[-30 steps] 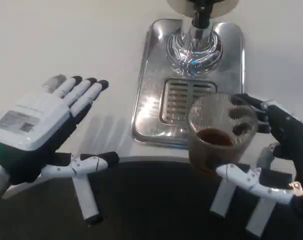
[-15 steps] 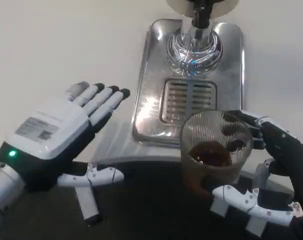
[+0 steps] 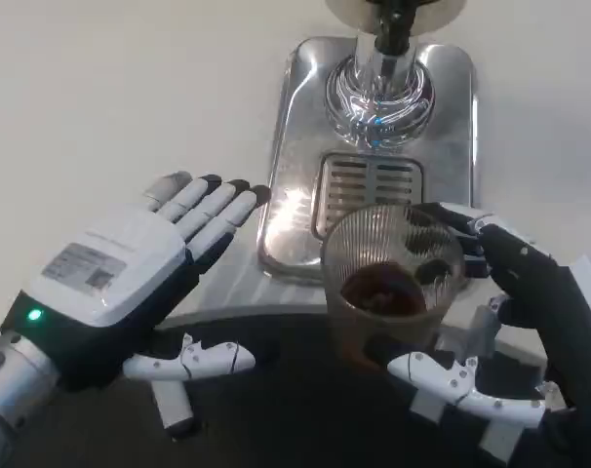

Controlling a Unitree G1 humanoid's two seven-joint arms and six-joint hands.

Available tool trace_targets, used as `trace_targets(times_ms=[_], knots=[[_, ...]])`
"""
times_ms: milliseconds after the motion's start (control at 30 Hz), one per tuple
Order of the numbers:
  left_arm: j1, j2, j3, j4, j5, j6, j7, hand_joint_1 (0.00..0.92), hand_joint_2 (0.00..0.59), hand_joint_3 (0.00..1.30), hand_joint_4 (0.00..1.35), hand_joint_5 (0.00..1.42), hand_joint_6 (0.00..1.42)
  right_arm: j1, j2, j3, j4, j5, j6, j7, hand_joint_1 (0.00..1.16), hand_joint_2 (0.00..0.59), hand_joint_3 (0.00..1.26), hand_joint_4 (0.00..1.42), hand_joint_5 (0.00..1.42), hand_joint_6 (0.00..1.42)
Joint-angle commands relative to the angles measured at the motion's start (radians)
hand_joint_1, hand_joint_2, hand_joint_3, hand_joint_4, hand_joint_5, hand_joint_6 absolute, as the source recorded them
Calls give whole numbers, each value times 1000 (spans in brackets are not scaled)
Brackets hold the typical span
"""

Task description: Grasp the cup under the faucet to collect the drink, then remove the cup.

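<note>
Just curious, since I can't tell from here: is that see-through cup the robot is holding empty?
No, the ribbed clear cup held by the right robot hand has dark brown drink at its bottom.

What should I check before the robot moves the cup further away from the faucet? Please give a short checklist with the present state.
1. Right hand holds the ribbed clear cup: ok, its fingers wrap around it.
2. Cup contains dark drink: ok.
3. Cup upright: ok, it looks about level.
4. Cup clear of the faucet: ok, it is over the near edge of the metal drip tray.
5. Left hand free, fingers apart: ok.
</note>
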Motion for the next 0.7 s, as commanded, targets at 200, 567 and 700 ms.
trace_targets(times_ms=[200, 567, 700], knots=[[-7, -8, -1, 28, -4, 4, 15, 0, 141, 0, 0, 0, 0, 4, 15, 12, 6, 3, -19, -7, 1162, 273, 724, 733, 806, 1155], [-27, -12, -10, 49, -6, 8, 12, 0, 141, 0, 0, 0, 0, 9, 26, 22, 7, -4, -20, -14, 1162, 267, 730, 743, 813, 1159], [-27, -12, -8, 54, -7, 9, 14, 0, 141, 0, 0, 0, 0, 14, 29, 31, 3, -11, -19, -15, 1162, 262, 731, 743, 818, 1160]])
